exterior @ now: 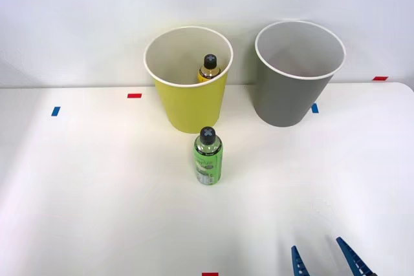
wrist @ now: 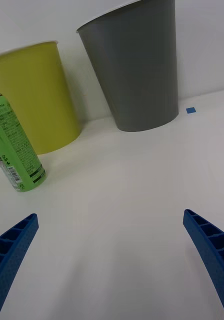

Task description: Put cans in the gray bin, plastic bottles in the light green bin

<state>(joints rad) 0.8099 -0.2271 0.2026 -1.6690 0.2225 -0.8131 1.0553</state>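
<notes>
Lime-yellow tapered bin (exterior: 191, 105) with white rim and inside; beside it, gray tapered bin (exterior: 292, 92), likewise white-rimmed. Before the lime bin, green-labelled black-capped plastic bottle (exterior: 208, 157). Blue ribbed fingers (wrist: 212, 250).

The white bench (exterior: 97, 192) carries the light green bin (exterior: 191, 105) and the gray bin (exterior: 291, 92), standing upright side by side near its far edge with a gap between them. A plastic bottle with a green label and black cap (exterior: 207, 156) stands upright on the bench just in front of the light green bin, apart from it. Small tape marks lie flat on the surface: red ones (exterior: 134, 95) and blue ones (exterior: 55, 111) toward the far edge, and another red one (exterior: 209, 274) at the near edge.
</notes>
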